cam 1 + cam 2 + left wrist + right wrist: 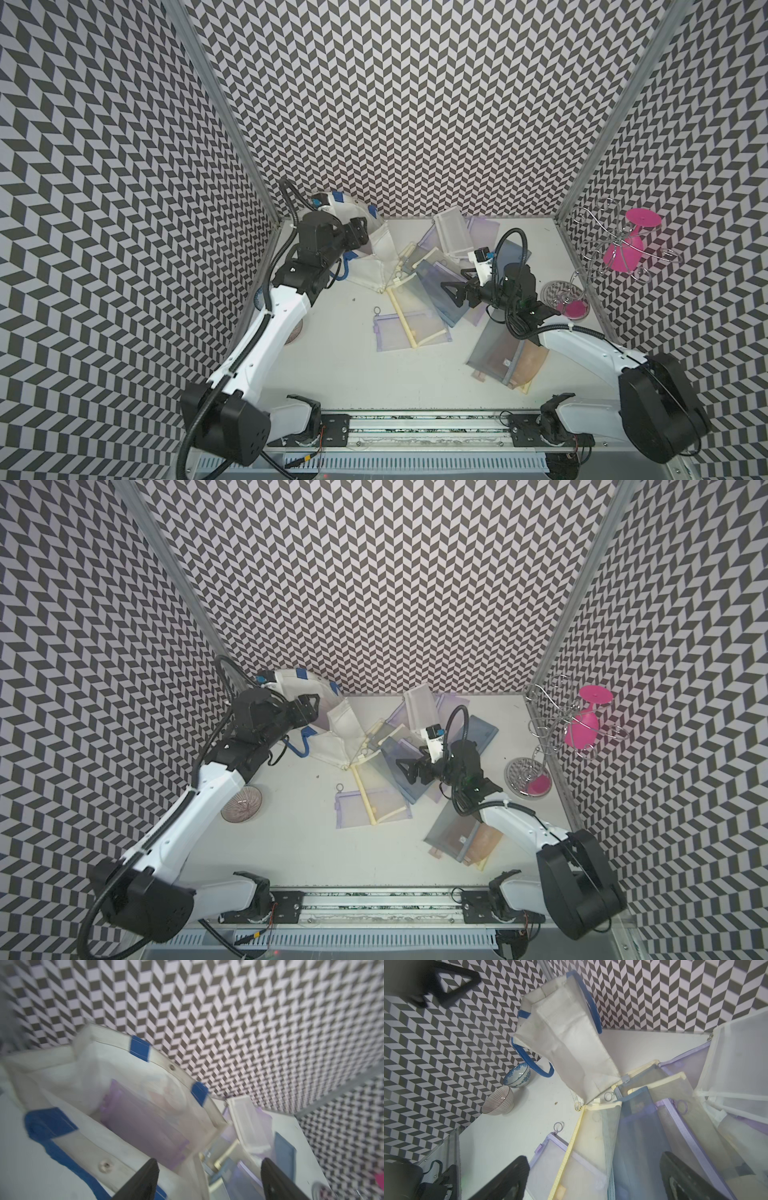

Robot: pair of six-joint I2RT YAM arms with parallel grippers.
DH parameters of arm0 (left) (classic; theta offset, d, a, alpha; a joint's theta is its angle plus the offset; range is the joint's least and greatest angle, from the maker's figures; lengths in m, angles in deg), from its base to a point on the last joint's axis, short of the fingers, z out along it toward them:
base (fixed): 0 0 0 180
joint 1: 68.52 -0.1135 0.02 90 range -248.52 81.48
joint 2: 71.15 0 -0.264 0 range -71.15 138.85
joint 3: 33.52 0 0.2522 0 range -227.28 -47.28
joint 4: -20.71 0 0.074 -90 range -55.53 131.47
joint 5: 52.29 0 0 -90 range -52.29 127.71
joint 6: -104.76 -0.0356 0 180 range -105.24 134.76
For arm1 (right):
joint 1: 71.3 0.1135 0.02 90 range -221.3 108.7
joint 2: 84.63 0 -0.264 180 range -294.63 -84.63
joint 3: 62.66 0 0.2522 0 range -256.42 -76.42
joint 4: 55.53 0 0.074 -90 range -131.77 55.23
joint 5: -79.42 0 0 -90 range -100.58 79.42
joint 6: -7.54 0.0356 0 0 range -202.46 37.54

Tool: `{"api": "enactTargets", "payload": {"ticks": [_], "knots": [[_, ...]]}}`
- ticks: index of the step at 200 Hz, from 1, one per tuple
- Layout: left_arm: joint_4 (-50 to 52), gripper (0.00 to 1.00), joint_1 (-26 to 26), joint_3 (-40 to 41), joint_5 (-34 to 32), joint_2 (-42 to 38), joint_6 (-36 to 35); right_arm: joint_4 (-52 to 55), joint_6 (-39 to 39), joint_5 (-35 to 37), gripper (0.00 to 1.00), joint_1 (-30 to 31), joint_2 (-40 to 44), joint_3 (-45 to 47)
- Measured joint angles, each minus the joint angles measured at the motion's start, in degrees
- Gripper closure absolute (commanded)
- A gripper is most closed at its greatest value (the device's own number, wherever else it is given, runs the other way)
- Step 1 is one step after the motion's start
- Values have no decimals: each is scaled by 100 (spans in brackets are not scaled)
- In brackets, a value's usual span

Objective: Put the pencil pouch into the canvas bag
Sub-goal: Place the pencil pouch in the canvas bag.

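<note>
The white canvas bag (380, 249) with blue rope handles stands tilted at the back left, also seen in a top view (343, 725) and the right wrist view (571, 1043). A purple mesh pencil pouch (141, 1122) lies inside it, free of any finger. My left gripper (207, 1167) hangs open over the bag's mouth, at the rim in both top views (358, 233). My right gripper (451, 291) is open above a pile of mesh pouches (643, 1126), holding nothing; its fingertips (521, 1165) hover over a blue pouch.
Several mesh pouches (415, 291) are strewn from the bag to the front right. A striped bowl (242, 804) and a blue-patterned bowl (518, 1075) sit by the left wall. A wire rack with a pink goblet (623, 245) stands at the right wall.
</note>
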Motion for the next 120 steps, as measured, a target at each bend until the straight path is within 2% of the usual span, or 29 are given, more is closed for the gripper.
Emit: {"api": "enactTargets", "payload": {"ticks": [25, 59, 92, 120], "knots": [[146, 21, 809, 807, 118, -686, -50, 98, 4, -146, 5, 39, -402, -131], [-26, 24, 1486, 2131, 542, -1110, 306, 195, -39, -299, 7, 205, -984, -398], [-822, 31, 1657, 3451, 1182, -997, 852, 273, -90, -476, 11, 339, -1620, -664], [-1401, 34, 1622, 3919, 1517, -470, 1165, 356, -140, -542, 12, 468, -2111, -960]]}}
